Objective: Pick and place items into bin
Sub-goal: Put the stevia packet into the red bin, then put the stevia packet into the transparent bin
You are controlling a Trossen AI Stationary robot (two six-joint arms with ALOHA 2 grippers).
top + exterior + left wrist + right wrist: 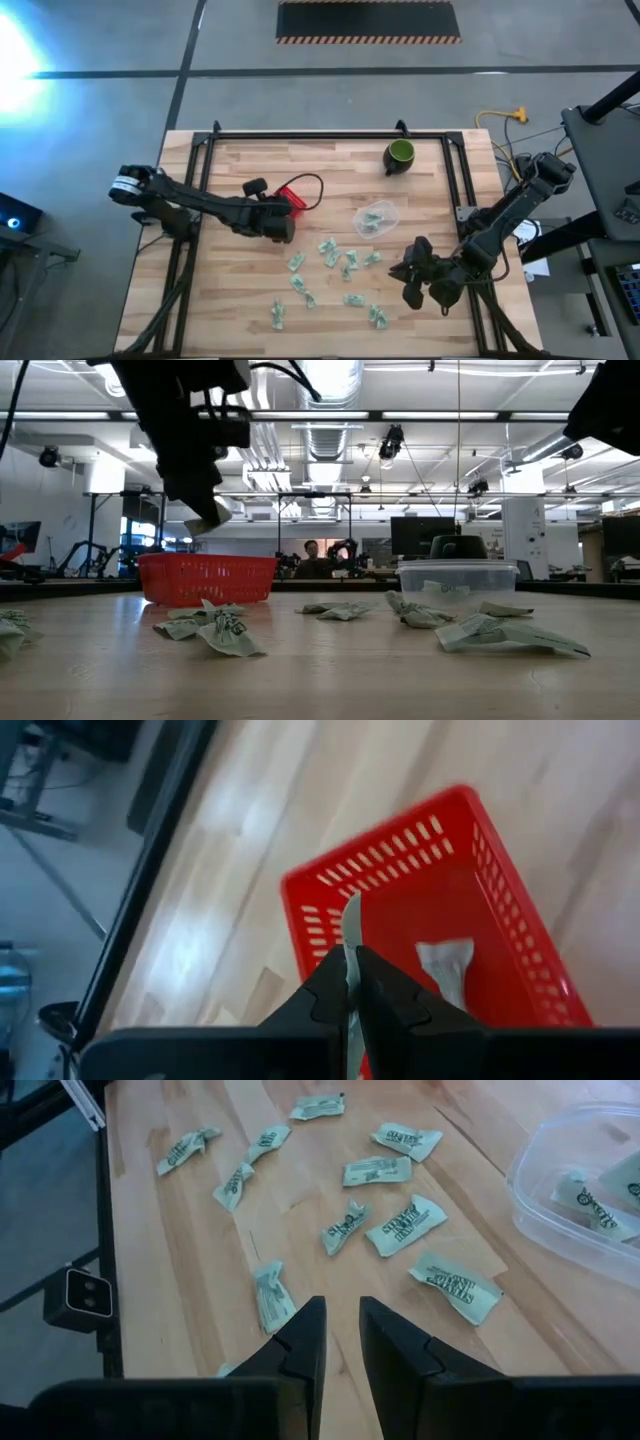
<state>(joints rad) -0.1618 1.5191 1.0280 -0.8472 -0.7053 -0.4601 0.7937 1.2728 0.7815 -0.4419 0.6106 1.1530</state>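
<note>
Across the wooden desk (pixel 240 300), two dark arms work from opposite edges. At its centre left stands the red basket (pixel 291 197), with the left gripper (pixel 352 982) poised above its near wall; the jaws are pinched together on one wrapped piece (pixel 350 935), a thin pale strip whose long axis runs straight out along the fingers and points toward the basket's floor. Another wrapper (pixel 446 970) already lies inside the basket, lengthwise toward the far wall.

A clear plastic tub (pixel 377 218) sits right of centre (a few wrappers rest inside it), and a dark green cup (pixel 400 155) stands near the far edge.

Near the desk's right front, the right gripper (pixel 341 1342) hovers well above the desk with its jaws slightly parted and nothing between them. The loose pale green-and-white wrappers (pixel 330 270) are scattered ahead of it, pointing every which way; the closest one (pixel 271 1295) lies just beyond the fingertips, beside one finger, its long axis roughly in line with the jaws.
</note>
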